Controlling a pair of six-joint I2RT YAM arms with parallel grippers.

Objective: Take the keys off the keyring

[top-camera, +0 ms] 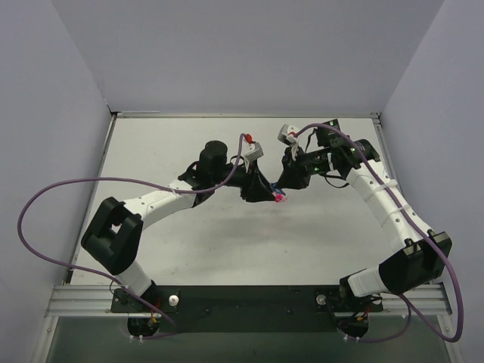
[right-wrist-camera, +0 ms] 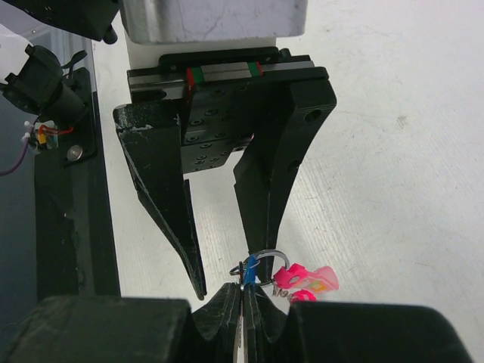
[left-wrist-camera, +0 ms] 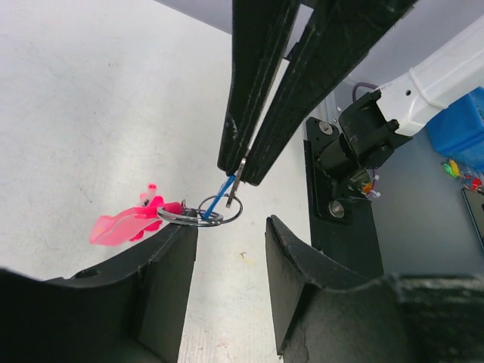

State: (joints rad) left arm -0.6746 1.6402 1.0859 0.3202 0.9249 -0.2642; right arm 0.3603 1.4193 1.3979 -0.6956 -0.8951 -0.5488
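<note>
**Q:** What is shown, and where are the keys?

**A:** In the left wrist view a tiny bunch is seen just below the centre of the frame, over a pale table [left-wrist-camera: 91, 113]. The blue key [left-wrist-camera: 218, 198] is seen edge-on, pinched by the right gripper [left-wrist-camera: 240, 172], whose fingers come down from the top of the frame and are closed tight on it. The keyring [left-wrist-camera: 187, 217] is threaded through that key. The pink keys [left-wrist-camera: 125, 225] are carried on it and stick out towards the left. The bunch is lifted well off the table.

**Q:** And the other tool?

**A:** The left gripper [left-wrist-camera: 229, 231] is seen along the bottom edge, fingers parted, nothing held. The finger on the left of the frame lies just beside the keyring; contact cannot be confirmed.

**Q:** How is the bunch likely to handle?

**A:** It is judged to be very light. The keyring looks like thin, smooth, springy wire, so it could easily slip or twist out of flat pads. The plastic heads offer broader faces. A pink head would best be taken flat between the pads, close to the keyring, while the blue key is held steady. A hard pull could flick the bunch loose.
</note>
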